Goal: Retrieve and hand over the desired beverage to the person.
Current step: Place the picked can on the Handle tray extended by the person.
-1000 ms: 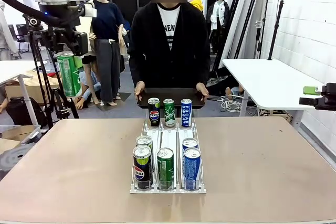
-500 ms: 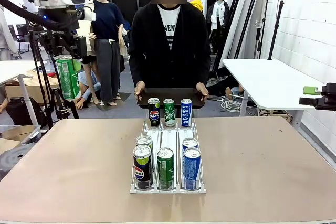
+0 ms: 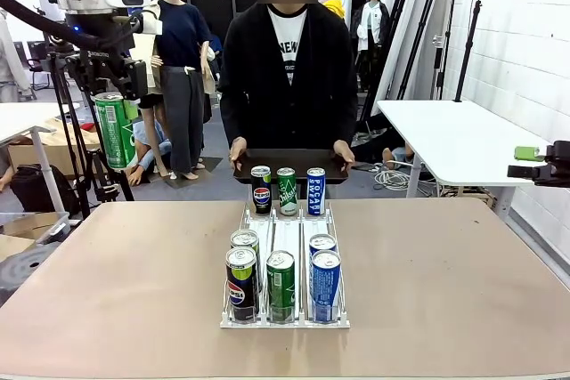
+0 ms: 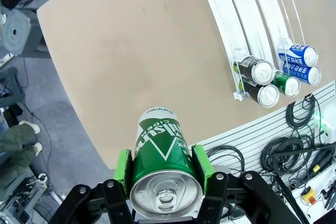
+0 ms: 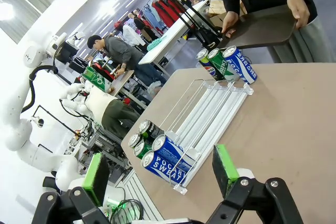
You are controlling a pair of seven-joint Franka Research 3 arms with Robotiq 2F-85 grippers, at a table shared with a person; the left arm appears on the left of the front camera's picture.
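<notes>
Tabletop [image 4: 131, 51] beyond; green can [image 4: 160, 150] clamped upright in left pincer [image 4: 163, 165].

Front view: fixed at the robot's edge of the table [image 3: 463, 291], facing the person [image 3: 285, 77] opposite. Left wrist view — high off the table's left side, aimed steeply down. Right wrist view — off its right side, aimed across. All share the can rack [image 3: 287, 227]

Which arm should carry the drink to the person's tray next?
Left, likely. The left gripper is shut on the green can; the right gripper is open, empty, out at the far right.
</notes>
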